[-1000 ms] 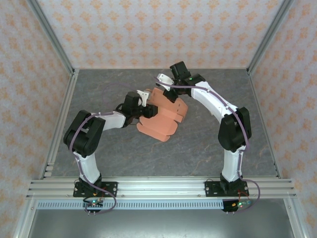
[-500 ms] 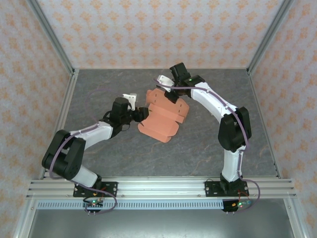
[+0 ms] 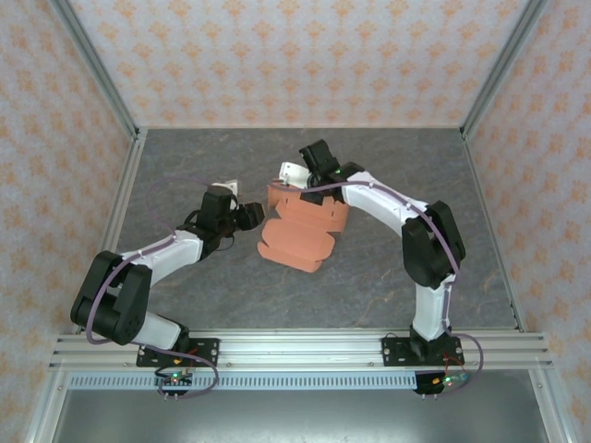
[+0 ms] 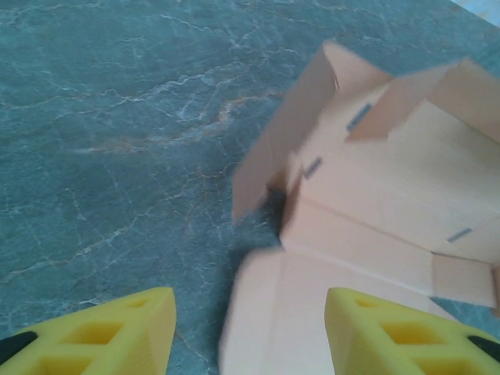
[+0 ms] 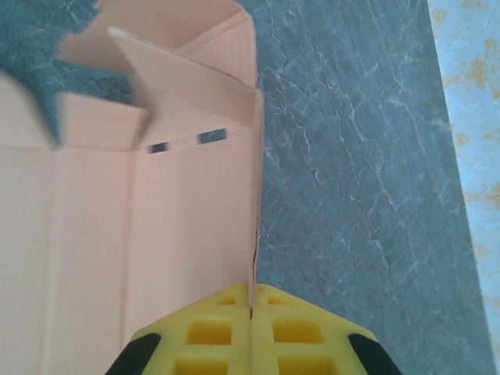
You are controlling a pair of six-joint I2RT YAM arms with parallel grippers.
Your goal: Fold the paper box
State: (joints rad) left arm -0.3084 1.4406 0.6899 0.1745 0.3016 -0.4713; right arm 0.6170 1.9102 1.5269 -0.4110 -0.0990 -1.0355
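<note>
So the right gripper (image 5: 251,309) is pinched tight on the box's (image 5: 156,203) thin side wall, while the left gripper (image 4: 248,303) sits half-spread and empty, box just ahead.

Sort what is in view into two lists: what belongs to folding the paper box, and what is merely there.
Belongs to the job:
- paper box
- right gripper, shut on one edge of the box
- left gripper, open, close by the box

Merely there:
- grey table
- patterned walls
- metal rail at the near edge
</note>
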